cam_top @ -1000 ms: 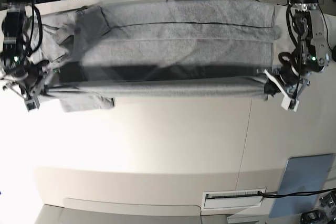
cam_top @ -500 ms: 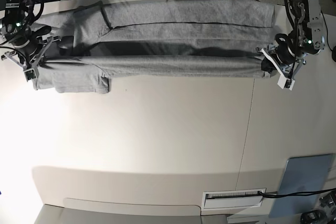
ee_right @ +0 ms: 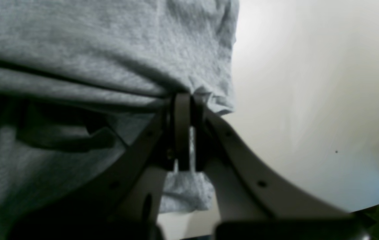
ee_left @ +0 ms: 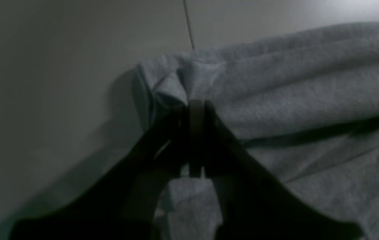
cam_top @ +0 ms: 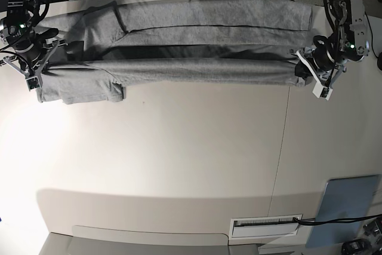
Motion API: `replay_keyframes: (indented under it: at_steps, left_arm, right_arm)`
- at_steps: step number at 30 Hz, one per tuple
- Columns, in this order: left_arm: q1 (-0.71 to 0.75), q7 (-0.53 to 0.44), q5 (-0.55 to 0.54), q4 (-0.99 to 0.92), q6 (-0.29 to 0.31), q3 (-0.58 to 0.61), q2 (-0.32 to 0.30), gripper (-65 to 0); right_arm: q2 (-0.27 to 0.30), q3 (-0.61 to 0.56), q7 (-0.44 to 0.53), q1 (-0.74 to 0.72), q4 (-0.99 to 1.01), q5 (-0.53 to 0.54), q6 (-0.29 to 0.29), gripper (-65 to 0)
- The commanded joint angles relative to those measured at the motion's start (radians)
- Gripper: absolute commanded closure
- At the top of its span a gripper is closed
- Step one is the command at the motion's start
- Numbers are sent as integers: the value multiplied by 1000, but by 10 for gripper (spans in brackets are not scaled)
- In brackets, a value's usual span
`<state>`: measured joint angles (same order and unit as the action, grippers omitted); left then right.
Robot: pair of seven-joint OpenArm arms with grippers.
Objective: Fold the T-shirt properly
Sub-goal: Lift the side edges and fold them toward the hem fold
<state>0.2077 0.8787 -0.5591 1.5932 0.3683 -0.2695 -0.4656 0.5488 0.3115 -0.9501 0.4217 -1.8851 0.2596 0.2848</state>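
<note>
The left gripper [cam_top: 305, 74], at three o'clock in the base view, is clamped on the T-shirt [cam_top: 197, 40] at one end of its lifted fold. The right gripper [cam_top: 37, 73], at nine o'clock, pinches the opposite end beside a sleeve. The shirt lies stretched across the table [cam_top: 179, 159] along its twelve-o'clock edge.

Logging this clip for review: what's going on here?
Two robot arms are folding a grey T-shirt on a pale table. The left tool and right tool are each shut on one end of a long lifted edge, stretched between them over the rest of the shirt.
</note>
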Motion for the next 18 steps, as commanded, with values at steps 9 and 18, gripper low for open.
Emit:
replay_keyframes:
  at_steps: [9, 18]
  left_arm:
    - [-6, 69, 5, 117, -4, -11, -28, 0]
    - [-5, 150, 5, 148, -5, -11, -62, 0]
  right_arm:
    - [25, 13, -16, -3, -15, -22, -20, 0]
    - [25, 13, -54, 0, -15, -22, -20, 0]
